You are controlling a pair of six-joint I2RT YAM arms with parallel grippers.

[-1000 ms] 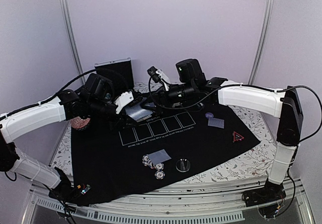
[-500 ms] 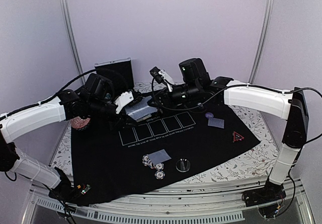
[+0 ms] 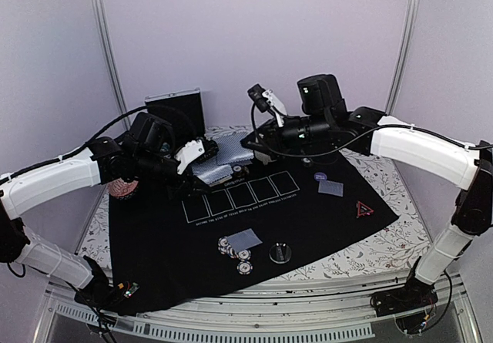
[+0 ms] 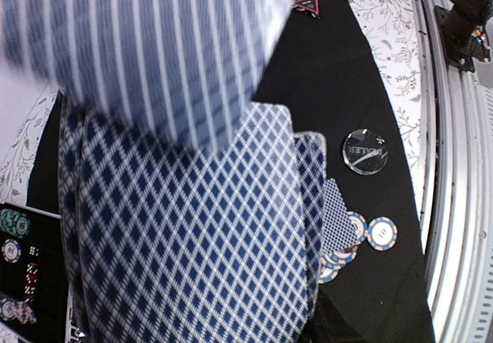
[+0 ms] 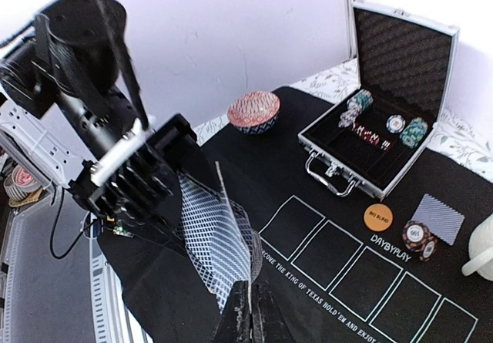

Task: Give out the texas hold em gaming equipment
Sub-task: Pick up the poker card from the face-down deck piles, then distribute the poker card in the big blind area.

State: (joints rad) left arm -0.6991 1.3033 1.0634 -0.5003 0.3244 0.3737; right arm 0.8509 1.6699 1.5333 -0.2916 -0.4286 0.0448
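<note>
The right gripper (image 5: 248, 312) is pinched shut on one grey-blue-backed card (image 3: 231, 149). It has just drawn the card up and rightward off the deck (image 3: 209, 171), so the card now hangs clear in the upper centre of the overhead frame. The left gripper (image 3: 190, 153) stays clamped on the deck, left of centre. That frees one card for dealing, probably onto the black mat (image 3: 154, 235), where chips (image 3: 235, 248) lie at lower centre.
</note>
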